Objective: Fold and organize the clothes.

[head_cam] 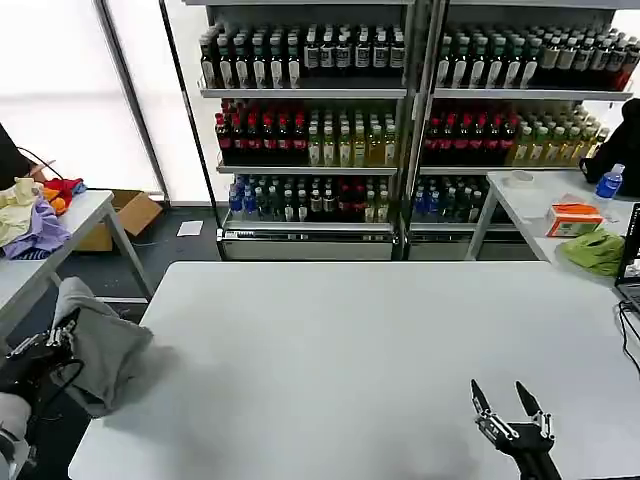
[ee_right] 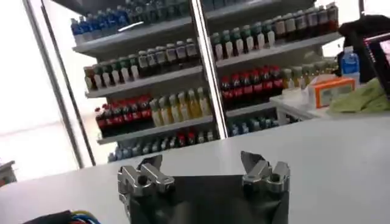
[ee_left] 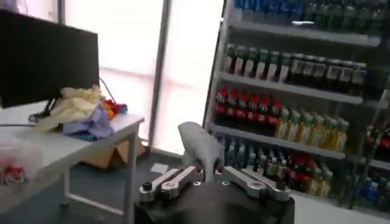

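Left claw (head_cam: 62, 335) sat off the desk's (head_cam: 350, 360) left edge, clenched on the grey shirt (head_cam: 100, 345). The shirt was bunched, hanging half over that edge; print and collar hidden. In the left wrist view only a grey tuft (ee_left: 200, 146) poked up between the fingers. Right claw (head_cam: 508, 405) was released, hovering over the near right of the desk.

Shirt (head_cam: 100, 345) grey. Bench (head_cam: 350, 350) white. Side heap (head_cam: 35, 215) yellow, purple, red. Far cloth (head_cam: 595, 250) lime-green.
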Robot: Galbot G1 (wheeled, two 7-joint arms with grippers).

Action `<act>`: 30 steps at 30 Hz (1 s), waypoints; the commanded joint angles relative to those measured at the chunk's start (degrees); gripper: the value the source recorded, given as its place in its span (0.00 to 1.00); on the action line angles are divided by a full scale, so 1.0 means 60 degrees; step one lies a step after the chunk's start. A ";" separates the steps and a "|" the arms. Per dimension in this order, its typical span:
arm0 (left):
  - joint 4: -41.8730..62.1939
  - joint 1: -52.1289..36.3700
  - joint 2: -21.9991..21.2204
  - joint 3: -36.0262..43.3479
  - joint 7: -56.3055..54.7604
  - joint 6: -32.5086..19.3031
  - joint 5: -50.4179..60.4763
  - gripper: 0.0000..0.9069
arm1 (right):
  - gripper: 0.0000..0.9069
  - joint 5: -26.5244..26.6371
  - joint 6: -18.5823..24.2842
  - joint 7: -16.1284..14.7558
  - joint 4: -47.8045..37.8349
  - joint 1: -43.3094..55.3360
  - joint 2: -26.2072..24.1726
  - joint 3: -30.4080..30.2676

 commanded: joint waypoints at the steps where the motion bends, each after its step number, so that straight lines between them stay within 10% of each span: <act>1: -0.1304 0.0355 -0.1103 0.4751 -0.0531 -0.0205 0.2559 0.01 | 1.00 0.0153 0.0003 0.0036 0.0082 0.0111 0.0065 0.0257; 8: 0.1865 -0.2254 -0.1714 1.0031 -0.1709 -0.0534 0.3963 0.01 | 1.00 0.0202 -0.0091 0.0037 0.0455 -0.0060 0.0360 0.0374; 17: 0.3515 -0.4772 -0.2806 1.2242 -0.2686 -0.0376 0.1842 0.03 | 1.00 -0.0543 -0.1061 0.0585 0.0821 -0.0393 0.0559 -0.0261; 20: 0.3664 -0.5174 -0.2937 1.2164 -0.2878 -0.0352 0.1483 1.00 | 1.00 -0.0732 -0.1845 0.0970 0.0897 -0.0287 0.0382 -0.0723; 30: 0.1994 -0.5462 -0.2308 1.0233 -0.2891 -0.0451 -0.2494 1.00 | 1.00 -0.0630 -0.3647 0.2009 0.0259 0.1596 -0.0615 -0.2660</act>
